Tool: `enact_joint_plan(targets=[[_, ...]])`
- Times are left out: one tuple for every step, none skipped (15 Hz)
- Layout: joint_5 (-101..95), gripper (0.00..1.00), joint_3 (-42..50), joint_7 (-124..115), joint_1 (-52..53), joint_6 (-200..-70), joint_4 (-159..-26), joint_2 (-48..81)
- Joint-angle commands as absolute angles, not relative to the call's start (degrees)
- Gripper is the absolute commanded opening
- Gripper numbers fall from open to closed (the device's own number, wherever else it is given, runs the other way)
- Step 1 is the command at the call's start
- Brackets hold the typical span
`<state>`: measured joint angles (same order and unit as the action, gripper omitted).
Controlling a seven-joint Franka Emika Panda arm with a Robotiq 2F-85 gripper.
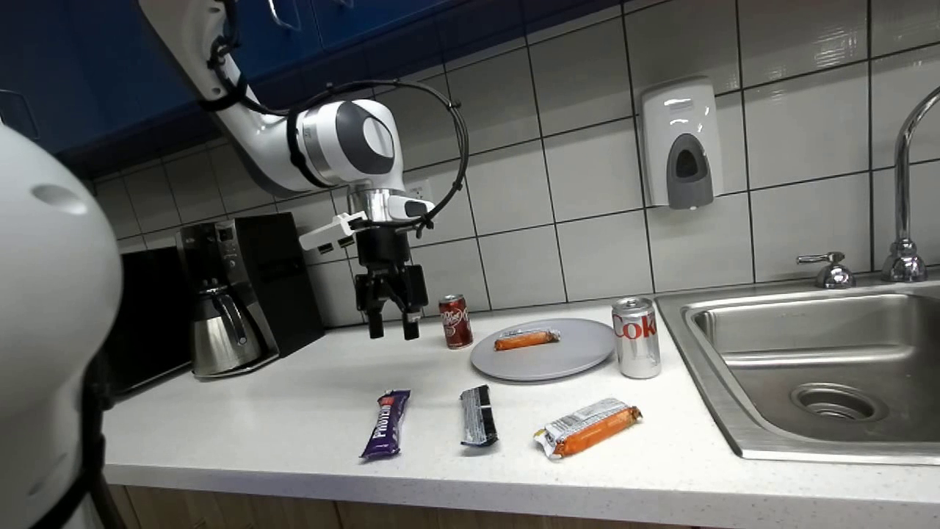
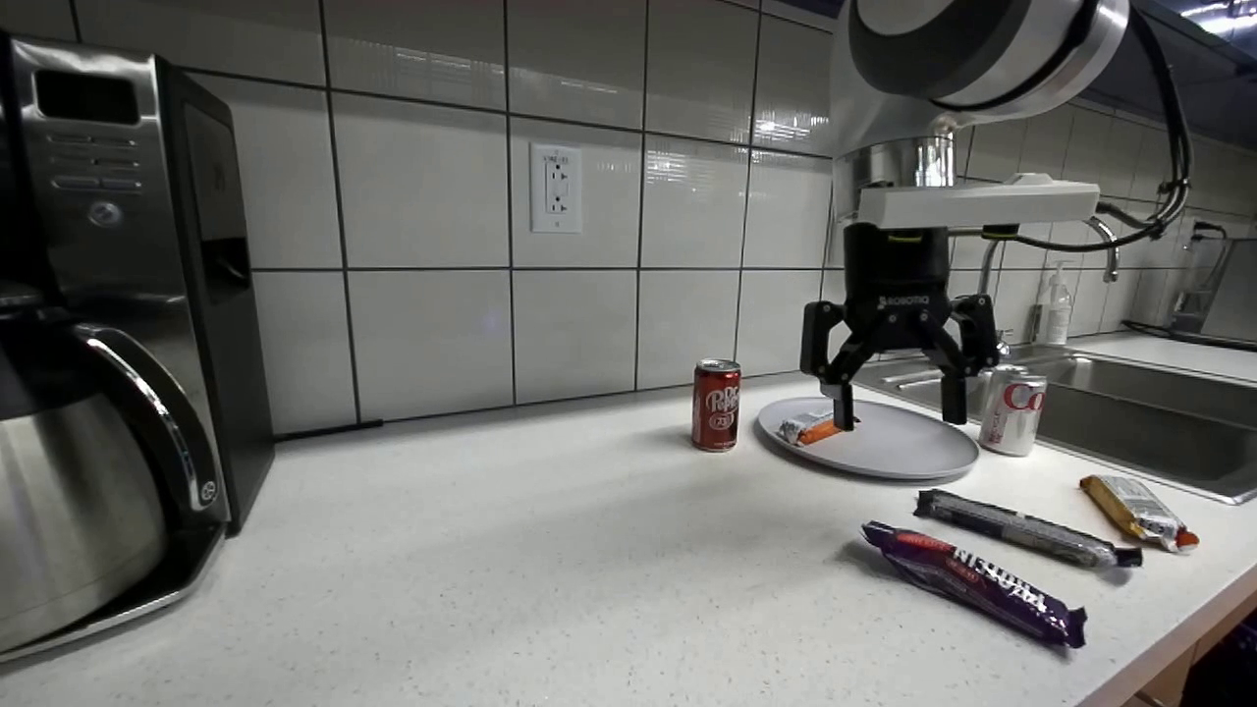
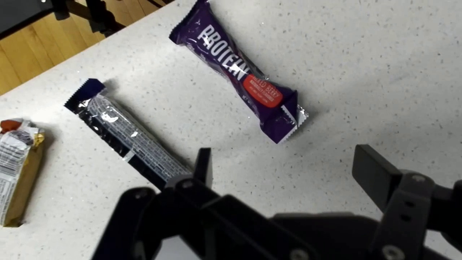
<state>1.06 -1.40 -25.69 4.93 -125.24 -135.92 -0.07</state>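
My gripper (image 1: pixel 393 327) is open and empty above the counter; it also shows in an exterior view (image 2: pixel 899 405) and the wrist view (image 3: pixel 283 166). A purple protein bar (image 3: pixel 231 68) lies ahead of the fingertips in the wrist view. A black and silver bar (image 3: pixel 130 137) lies beside it, its end hidden by a finger. An orange and white bar (image 1: pixel 587 427) lies further along, partly cut off in the wrist view (image 3: pixel 16 173). Another orange bar (image 1: pixel 526 339) lies on a grey plate (image 1: pixel 543 369). A red Dr Pepper can (image 2: pixel 717 406) and a silver Coke can (image 1: pixel 637 338) stand beside the plate.
A coffee maker (image 1: pixel 228 330) with a steel carafe stands at one end of the counter (image 1: pixel 294 419). A steel sink (image 1: pixel 712 389) with a faucet (image 1: pixel 903 184) lies at the other end. A soap dispenser (image 1: pixel 679 143) hangs on the tiled wall. Blue cabinets (image 1: pixel 411 18) hang above.
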Motion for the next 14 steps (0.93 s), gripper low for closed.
enact_joint_plan(targets=[[0.77, 1.0, -2.07, -25.53, 4.25, -125.11, -136.07, -0.15], [0.65, 1.0, -2.07, -25.48, 4.25, -125.11, -136.19, -0.16], [0.63, 1.0, -2.07, -25.42, 4.25, -125.1, -136.23, -0.16], [0.63, 1.0, -2.07, -25.38, 4.25, -125.1, -136.24, -0.17], [0.63, 1.0, -2.07, -25.36, 4.25, -125.1, -136.24, -0.17], [0.62, 1.0, -2.07, -25.34, 4.25, -125.1, -136.24, -0.17], [0.62, 1.0, -2.07, -25.32, 4.25, -125.1, -136.24, -0.18], [0.0, 1.0, -2.29, -24.45, 4.47, -125.87, -136.54, -0.7], [-0.09, 1.0, -2.5, -23.49, 4.67, -126.53, -137.06, -1.22], [-0.65, 1.0, -2.79, -22.67, 4.86, -127.18, -137.79, -1.86], [-1.99, 1.0, -3.09, -22.57, 5.0, -127.17, -138.1, -2.06], [-2.76, 1.0, -3.45, -21.75, 5.13, -127.47, -138.72, -2.52], [-3.75, 1.0, -3.79, -21.28, 5.26, -127.74, -139.18, -2.83], [-5.08, 1.0, -4.15, -20.89, 5.47, -128.25, -139.97, -3.3]])
